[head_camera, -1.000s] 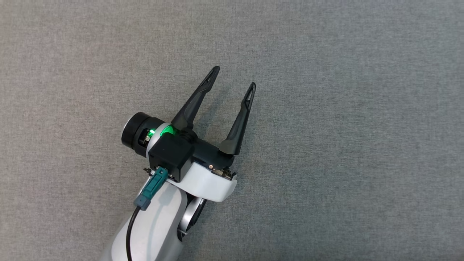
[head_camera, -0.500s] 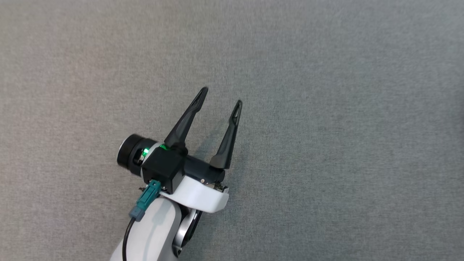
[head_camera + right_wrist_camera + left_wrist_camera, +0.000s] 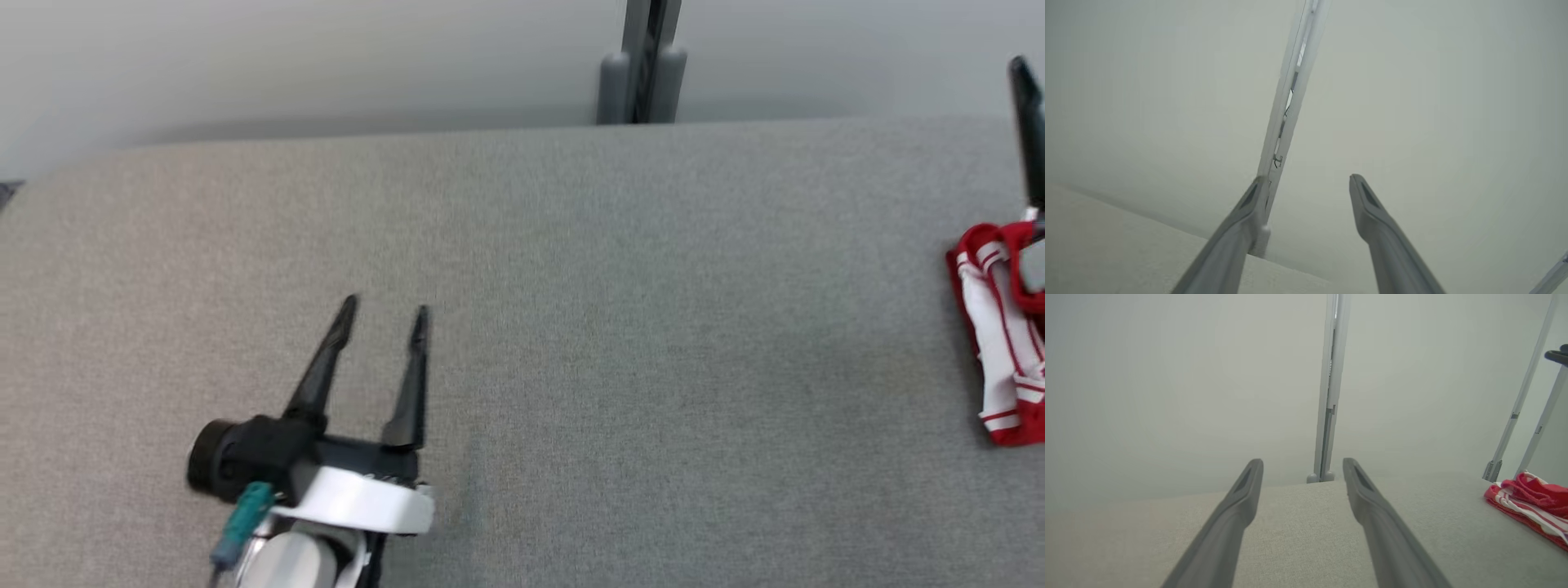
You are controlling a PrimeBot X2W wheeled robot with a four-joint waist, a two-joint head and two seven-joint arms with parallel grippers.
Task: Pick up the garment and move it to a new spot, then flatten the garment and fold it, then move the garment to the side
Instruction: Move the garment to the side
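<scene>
My left gripper [image 3: 385, 309] is held well above the near left part of the grey cloth-covered table [image 3: 653, 327], its two dark fingers spread apart with bare fabric between them and nothing held. In the left wrist view, the left gripper [image 3: 1302, 463] points across the table toward its far edge, where a grey post [image 3: 1329, 396] stands upright against a pale wall [image 3: 1167, 375]. The garment [image 3: 1000, 343], red with white stripes, lies bunched on the table at its far right side, well apart from my left gripper and cut off by the edge of the head view. From the left wrist the garment [image 3: 1531, 502] shows as a low rumpled heap, with red folds on top and striped layers beneath. Behind it two slim pale rods [image 3: 1519, 404] lean up along the wall. One dark finger [image 3: 1030, 139] of my right arm rises at the right edge of the head view, just above the garment, and I cannot tell whether it touches the cloth. In the right wrist view my right gripper [image 3: 1308, 179] also has its fingers spread wide and empty. It is aimed up past the far edge of the table at the wall, with the post [image 3: 1290, 94] slanting behind its left finger.
</scene>
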